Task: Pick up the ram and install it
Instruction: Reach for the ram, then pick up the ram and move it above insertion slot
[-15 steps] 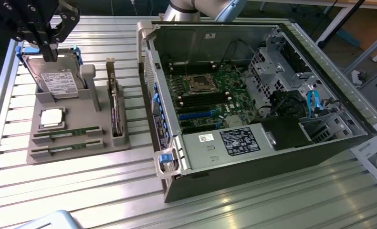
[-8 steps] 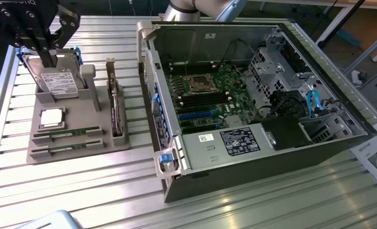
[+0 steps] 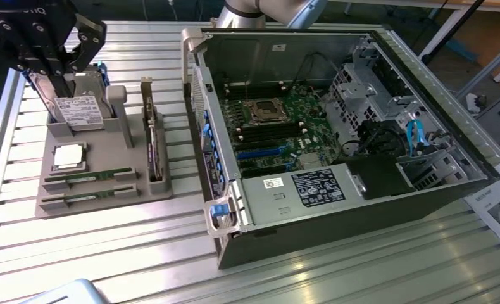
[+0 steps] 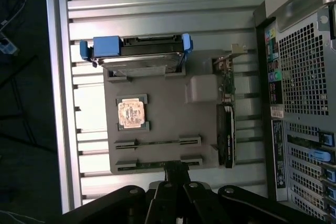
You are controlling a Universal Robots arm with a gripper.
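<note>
the gripper hung upper left; the ram lay below it, lower left, long axis crossways; grip state i couldn't tell.

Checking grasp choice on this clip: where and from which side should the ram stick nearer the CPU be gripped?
Grip the ram by its middle span, across its two flat faces, coming straight down from above. It stands on edge in the gray holder, end blocks covering both ends, so only the middle span is free.
</note>
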